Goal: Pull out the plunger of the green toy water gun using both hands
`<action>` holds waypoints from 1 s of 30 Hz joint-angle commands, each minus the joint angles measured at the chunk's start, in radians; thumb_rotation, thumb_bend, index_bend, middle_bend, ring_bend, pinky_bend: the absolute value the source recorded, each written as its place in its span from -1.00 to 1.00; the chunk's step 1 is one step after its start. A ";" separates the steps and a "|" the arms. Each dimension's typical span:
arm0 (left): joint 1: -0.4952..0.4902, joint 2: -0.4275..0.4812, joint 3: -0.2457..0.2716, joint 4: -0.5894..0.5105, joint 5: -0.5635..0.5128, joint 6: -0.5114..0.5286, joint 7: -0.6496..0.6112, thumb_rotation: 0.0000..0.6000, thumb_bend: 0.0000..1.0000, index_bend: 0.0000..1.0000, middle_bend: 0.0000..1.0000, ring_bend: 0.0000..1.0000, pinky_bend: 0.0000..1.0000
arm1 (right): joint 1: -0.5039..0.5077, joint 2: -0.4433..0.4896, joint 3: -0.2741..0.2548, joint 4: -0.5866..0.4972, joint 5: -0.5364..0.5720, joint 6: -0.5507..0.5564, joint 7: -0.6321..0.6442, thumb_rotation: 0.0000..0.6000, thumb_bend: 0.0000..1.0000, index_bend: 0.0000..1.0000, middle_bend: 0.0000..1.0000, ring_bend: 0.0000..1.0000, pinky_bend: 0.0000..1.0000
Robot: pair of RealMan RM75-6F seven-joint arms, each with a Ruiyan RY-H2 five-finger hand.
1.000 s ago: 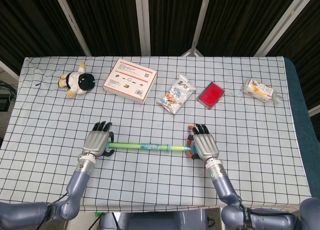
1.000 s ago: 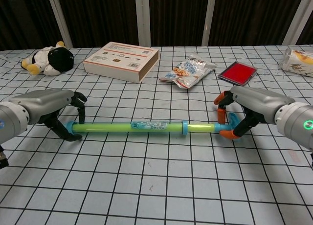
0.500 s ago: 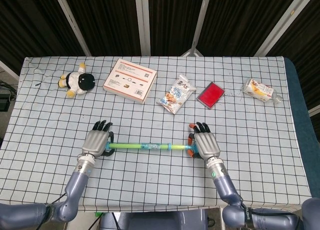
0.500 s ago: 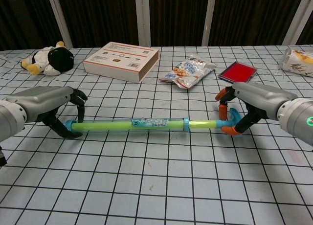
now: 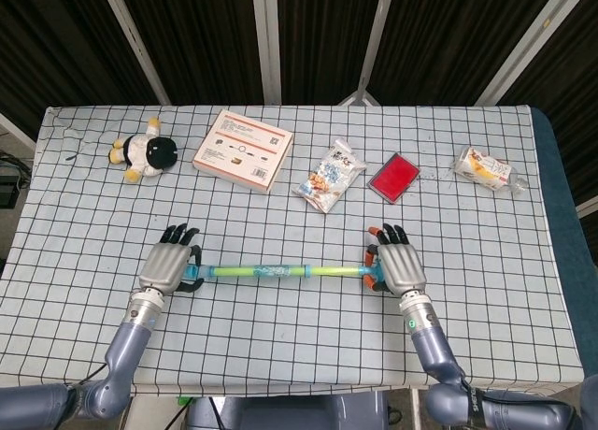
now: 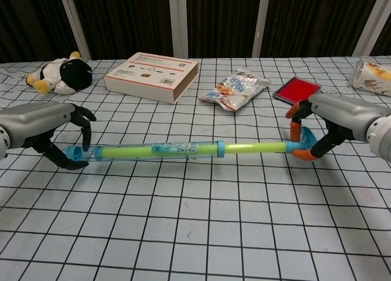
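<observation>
The green toy water gun (image 5: 257, 272) (image 6: 156, 150) lies crosswise just above the checked tablecloth, a clear green tube with blue end caps. My left hand (image 5: 164, 267) (image 6: 43, 129) grips its blue nozzle end (image 6: 77, 153). A thin green plunger rod (image 5: 336, 271) (image 6: 255, 148) sticks out from the barrel to the right. My right hand (image 5: 399, 270) (image 6: 342, 116) holds the blue handle (image 6: 302, 143) at the rod's end between orange-tipped fingers (image 6: 295, 112).
Along the far side lie a black-and-white plush toy (image 5: 145, 151), a flat white box (image 5: 243, 150), a snack bag (image 5: 330, 174), a red card case (image 5: 393, 177) and a wrapped snack (image 5: 486, 169). The table's near edge (image 5: 280, 379) runs close below my hands.
Both hands have moved apart, the left going left and the right going right. The plunger rod has slid further out of the barrel and the whole gun looks longer.
</observation>
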 commanded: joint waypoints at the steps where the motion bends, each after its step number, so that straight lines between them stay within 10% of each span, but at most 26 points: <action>1: 0.005 0.019 0.003 -0.008 0.007 -0.001 -0.008 1.00 -0.12 0.20 -0.79 -1.00 -1.00 | -0.006 0.011 -0.002 -0.002 0.004 0.005 -0.003 1.00 -0.15 0.28 -0.62 -1.00 -1.00; 30: 0.044 0.171 -0.001 -0.058 0.022 -0.008 -0.094 1.00 -0.12 0.19 -0.79 -1.00 -1.00 | -0.088 0.170 -0.004 -0.072 0.021 0.073 0.025 1.00 -0.15 0.28 -0.62 -1.00 -1.00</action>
